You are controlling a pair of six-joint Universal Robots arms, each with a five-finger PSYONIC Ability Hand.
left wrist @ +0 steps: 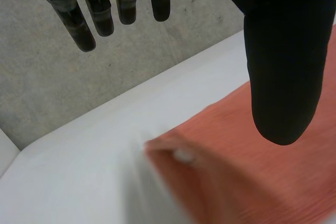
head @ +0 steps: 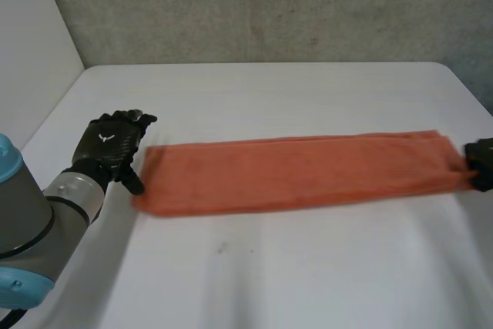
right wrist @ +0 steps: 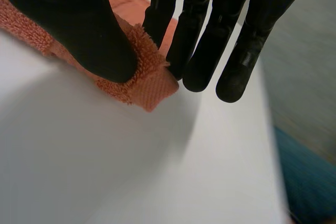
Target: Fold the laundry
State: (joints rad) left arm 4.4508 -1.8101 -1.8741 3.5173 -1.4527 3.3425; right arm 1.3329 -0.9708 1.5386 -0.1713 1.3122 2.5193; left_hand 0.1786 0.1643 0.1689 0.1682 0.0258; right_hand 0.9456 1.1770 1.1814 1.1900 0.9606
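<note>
While the right hand (right wrist: 79, 24) pinches an end corner of the orange towel (head: 300, 171) between thumb and fingers, probably to carry that end over for a fold, the left hand (head: 112, 144) hovers straight-fingered and empty beside the opposite end. The towel lies stretched lengthwise across the white table (head: 269, 275).

Left robot hand (head: 110, 144): black, small white mark on its back; fingers (left wrist: 77, 27) dark, ribbed, round-tipped. Left arm (head: 73, 194): grey cylindrical joints, light-blue cap (head: 19, 287). Right robot hand (right wrist: 191, 24): plain black, blunt rounded fingertips, broad thumb (right wrist: 79, 24).
</note>
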